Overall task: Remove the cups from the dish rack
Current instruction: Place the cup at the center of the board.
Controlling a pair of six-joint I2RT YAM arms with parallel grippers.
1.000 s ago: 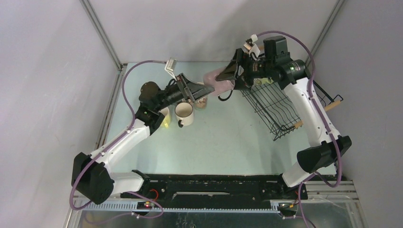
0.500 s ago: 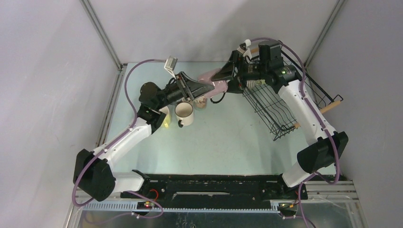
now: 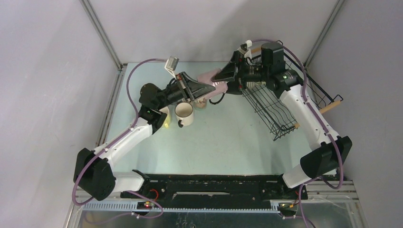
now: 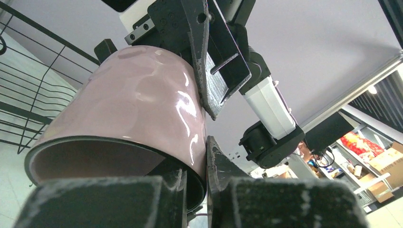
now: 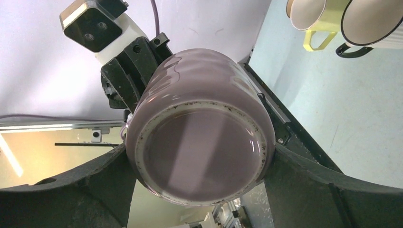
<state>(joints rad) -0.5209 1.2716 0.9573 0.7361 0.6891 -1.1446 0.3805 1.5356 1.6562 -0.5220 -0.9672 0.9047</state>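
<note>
A mauve-pink cup (image 3: 209,77) hangs on its side in the air between my two grippers, left of the dish rack (image 3: 272,102). My left gripper (image 3: 205,88) is shut on the cup's rim (image 4: 202,159), one finger inside the mouth and one outside the wall. My right gripper (image 3: 223,75) clamps the cup's base end (image 5: 199,147), a finger pressed on each side. The left wrist view shows the cup's glossy wall (image 4: 128,99) and the rack's black wires (image 4: 19,95) at far left. Inside the rack, a pale ribbed cup is partly hidden behind the right arm.
Three cups stand on the table under the left arm: a white one with a dark rim (image 3: 184,113), a pale yellow-green one (image 3: 165,119) and a printed one (image 3: 202,102). The rack's wooden handles (image 3: 335,103) point right. Walls enclose the table.
My left gripper has closed onto the cup's rim. The right arm shifted the cup slightly left toward it, then held still.
</note>
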